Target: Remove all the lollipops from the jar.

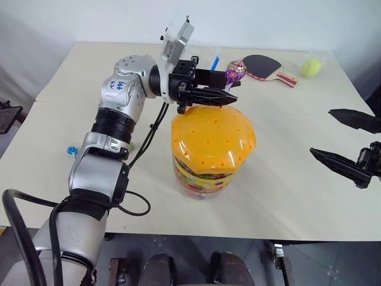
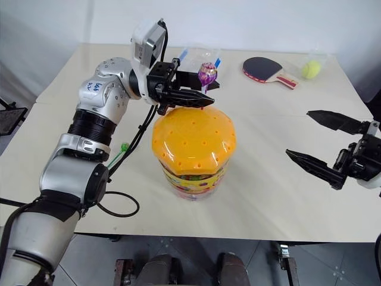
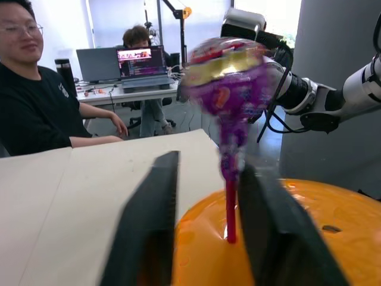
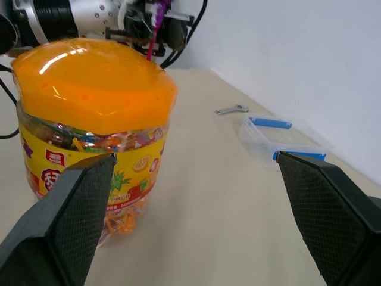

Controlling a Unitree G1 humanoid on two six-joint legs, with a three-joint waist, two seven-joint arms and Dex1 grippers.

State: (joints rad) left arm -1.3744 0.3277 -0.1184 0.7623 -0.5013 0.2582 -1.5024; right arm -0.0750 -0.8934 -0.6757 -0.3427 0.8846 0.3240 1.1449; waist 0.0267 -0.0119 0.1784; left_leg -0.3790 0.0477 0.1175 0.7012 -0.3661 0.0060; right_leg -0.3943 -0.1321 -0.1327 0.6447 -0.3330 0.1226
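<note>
The left pincer (image 1: 229,97) reaches level across the top of the large clear plastic jar with a domed orange lid full of small holes (image 1: 211,143). Its two black fingers (image 3: 149,214) flank the stick of the purple wrapped lollipop (image 2: 207,74). In the left wrist view one finger looks to touch the stick while a gap shows on the other side, so I cannot tell whether the grip has closed. The stick stands upright in a hole of the lid, so this candy is not yet out.

The right pincer (image 2: 324,145) hangs released, its fingers spread wide, well to the right of the jar and holding nothing.

Two candies lie on the pale desk (image 1: 286,179) to the left of the jar. The blue wrapped lollipop (image 1: 72,151) is near the left edge, and the green lollipop (image 2: 123,147) is close beside the left arm. By my judgement two of three are done. The purple one is the last: it needs a firm pinch on the stick and a straight lift clear of the lid.
</note>
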